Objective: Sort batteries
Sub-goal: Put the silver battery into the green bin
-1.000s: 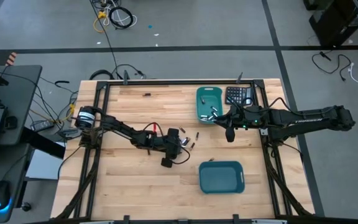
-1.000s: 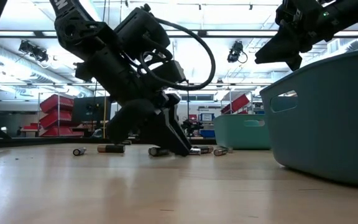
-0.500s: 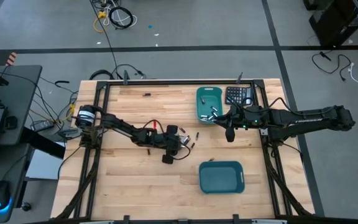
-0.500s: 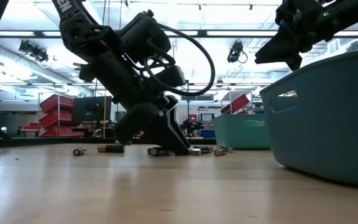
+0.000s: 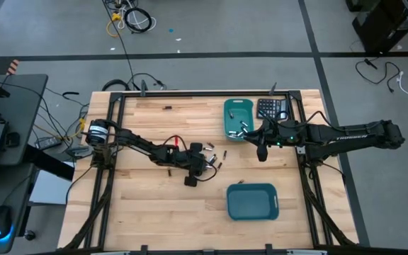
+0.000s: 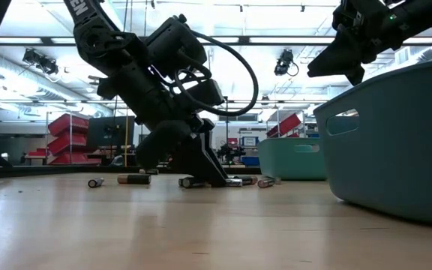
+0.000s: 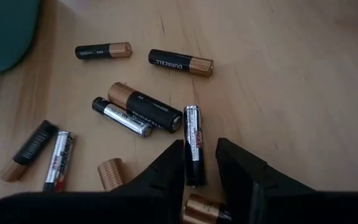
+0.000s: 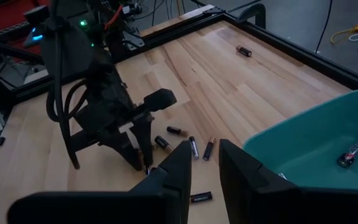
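L tool [image 7: 199, 163] down on the worktop [image 5: 154, 212], fingers straddling a silver-black battery [image 7: 192, 140] in the loose batteries [image 7: 129, 112] mid-worktop; seems not quite pinched yet. R tool [image 8: 202, 162] hangs by the far teal bin [image 5: 239, 118], fingers narrowly apart, nothing between them.

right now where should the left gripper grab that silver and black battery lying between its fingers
Grip the silver-and-black battery across its middle, coming straight down from above. It lies flat on the wood with its length running along the left gripper's gap, so the fingers can close on its round sides.
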